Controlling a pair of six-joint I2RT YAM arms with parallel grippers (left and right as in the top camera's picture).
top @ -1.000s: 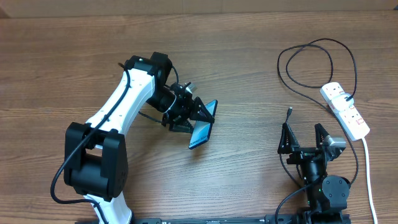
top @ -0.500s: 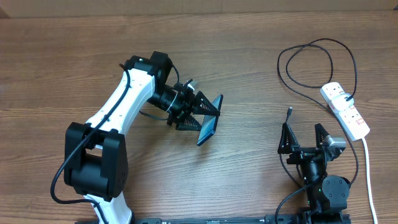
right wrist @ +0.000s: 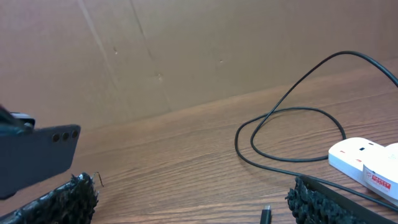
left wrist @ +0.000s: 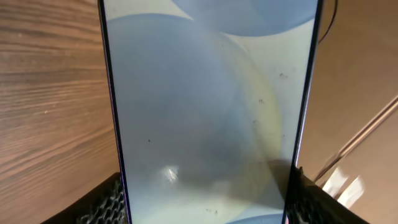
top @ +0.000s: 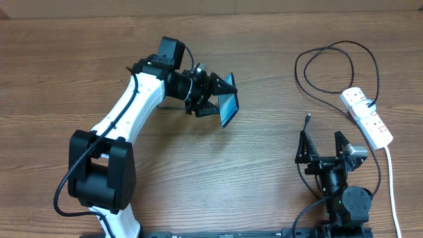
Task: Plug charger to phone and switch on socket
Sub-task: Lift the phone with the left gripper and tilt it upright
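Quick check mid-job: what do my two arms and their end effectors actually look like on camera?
The left arm has a long white link between bulky black joints, with a thin black cable looping beside its base. The right arm is mostly black. The left end effector and right end effector each carry two black, wedge-shaped fingers with rough, mesh-like pads.

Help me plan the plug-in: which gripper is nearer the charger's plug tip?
Right. The right gripper sits open just short of the plug tip; the left gripper is far off across the table, clamped on the phone.
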